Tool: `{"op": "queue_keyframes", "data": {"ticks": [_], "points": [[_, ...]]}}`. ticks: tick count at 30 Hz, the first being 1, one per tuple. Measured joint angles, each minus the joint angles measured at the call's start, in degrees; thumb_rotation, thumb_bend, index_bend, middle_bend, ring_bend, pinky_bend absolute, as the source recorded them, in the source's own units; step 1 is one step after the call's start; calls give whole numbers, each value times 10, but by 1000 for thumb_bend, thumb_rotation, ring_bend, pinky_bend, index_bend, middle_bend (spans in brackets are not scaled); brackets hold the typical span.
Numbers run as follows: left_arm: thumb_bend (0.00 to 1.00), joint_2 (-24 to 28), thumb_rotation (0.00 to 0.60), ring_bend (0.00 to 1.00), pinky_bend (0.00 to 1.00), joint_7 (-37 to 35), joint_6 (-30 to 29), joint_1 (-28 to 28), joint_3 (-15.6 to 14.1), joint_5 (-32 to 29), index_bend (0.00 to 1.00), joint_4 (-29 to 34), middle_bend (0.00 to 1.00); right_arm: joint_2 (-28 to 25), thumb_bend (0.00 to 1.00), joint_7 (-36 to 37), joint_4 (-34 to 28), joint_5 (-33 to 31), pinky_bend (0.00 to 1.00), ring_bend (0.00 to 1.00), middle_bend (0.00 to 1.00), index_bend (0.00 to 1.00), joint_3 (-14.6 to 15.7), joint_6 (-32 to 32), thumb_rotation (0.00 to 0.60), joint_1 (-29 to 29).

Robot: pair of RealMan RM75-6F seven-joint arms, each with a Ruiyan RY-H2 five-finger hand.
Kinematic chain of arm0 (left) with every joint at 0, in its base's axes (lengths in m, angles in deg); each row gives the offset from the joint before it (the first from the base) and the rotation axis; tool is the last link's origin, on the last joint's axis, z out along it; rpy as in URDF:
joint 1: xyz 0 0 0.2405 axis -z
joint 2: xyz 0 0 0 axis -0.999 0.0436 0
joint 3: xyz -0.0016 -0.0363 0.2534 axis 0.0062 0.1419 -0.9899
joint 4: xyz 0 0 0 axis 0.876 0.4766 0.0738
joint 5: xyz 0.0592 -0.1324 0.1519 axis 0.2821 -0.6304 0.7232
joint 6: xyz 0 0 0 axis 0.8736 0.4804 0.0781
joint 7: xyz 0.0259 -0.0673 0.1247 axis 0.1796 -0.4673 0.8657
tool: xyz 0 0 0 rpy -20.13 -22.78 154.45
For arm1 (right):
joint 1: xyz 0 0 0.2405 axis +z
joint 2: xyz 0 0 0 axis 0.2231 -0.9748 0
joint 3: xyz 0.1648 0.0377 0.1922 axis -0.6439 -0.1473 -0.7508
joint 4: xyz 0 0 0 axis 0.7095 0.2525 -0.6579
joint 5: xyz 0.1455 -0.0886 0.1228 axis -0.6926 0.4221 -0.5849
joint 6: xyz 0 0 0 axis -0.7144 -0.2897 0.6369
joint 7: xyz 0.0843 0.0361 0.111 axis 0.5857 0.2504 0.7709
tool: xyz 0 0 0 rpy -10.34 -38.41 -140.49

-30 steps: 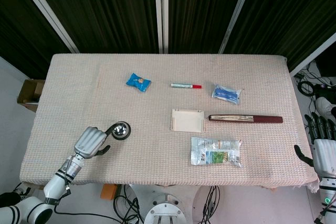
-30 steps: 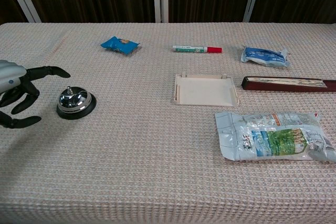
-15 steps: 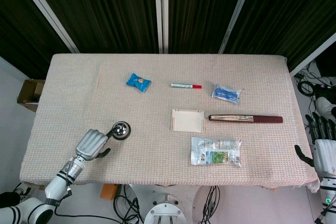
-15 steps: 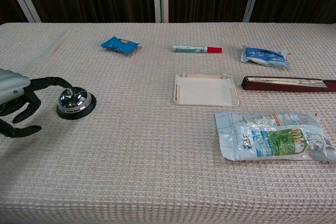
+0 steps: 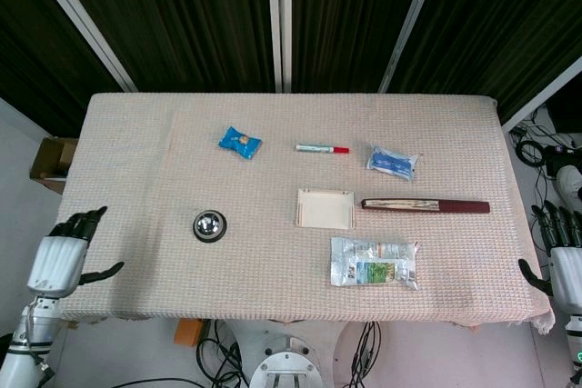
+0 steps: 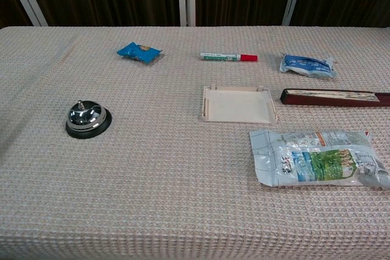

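A chrome desk bell point(image 5: 209, 224) point(image 6: 88, 119) on a black base stands alone on the left part of the cloth-covered table point(image 5: 127, 179). My left hand point(image 5: 62, 256) hangs over the table's left front corner, fingers spread, holding nothing, well apart from the bell. My right hand point(image 5: 562, 259) sits off the right edge of the table, fingers apart and empty; nearest to it lies the dark red folded fan point(image 5: 426, 205) point(image 6: 334, 97). Neither hand shows in the chest view.
A blue snack packet point(image 5: 239, 142) point(image 6: 139, 52), a red-capped marker point(image 5: 322, 148) point(image 6: 228, 57) and a blue pouch point(image 5: 393, 163) point(image 6: 307, 65) lie along the back. A cream tray point(image 5: 325, 208) point(image 6: 237, 104) sits mid-table, a printed plastic bag point(image 5: 374, 263) point(image 6: 318, 158) in front of it.
My left hand has lifted off the bell and drawn back to the left, to above the table's edge, leaving the chest view. The right hand has barely moved.
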State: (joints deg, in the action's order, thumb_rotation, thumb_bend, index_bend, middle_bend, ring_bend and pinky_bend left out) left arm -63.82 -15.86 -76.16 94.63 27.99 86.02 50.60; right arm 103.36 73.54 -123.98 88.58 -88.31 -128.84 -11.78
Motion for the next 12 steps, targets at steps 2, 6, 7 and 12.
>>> {"op": "queue_keyframes", "data": {"ticks": [2, 6, 7, 12], "points": [[0, 5, 65, 0, 187, -16, -35, -30, -8, -1, 87, -13, 0, -3, 176, -13, -1, -1, 0, 0, 0, 0, 3, 0, 600, -3], [0, 7, 66, 0, 185, -54, -70, -62, -18, 7, 86, -42, 0, 2, 176, -20, 6, -4, 0, 0, 0, 0, 6, -10, 600, -13], [0, 6, 66, 0, 184, -65, -71, -65, -18, 8, 86, -46, 0, 5, 176, -19, 7, -4, 0, 0, 0, 0, 7, -10, 600, -14], [0, 12, 69, 0, 178, -90, -63, -68, -15, 18, 86, -54, 2, 12, 176, -20, 9, -1, 0, 0, 0, 0, 6, -17, 600, -16]]}}
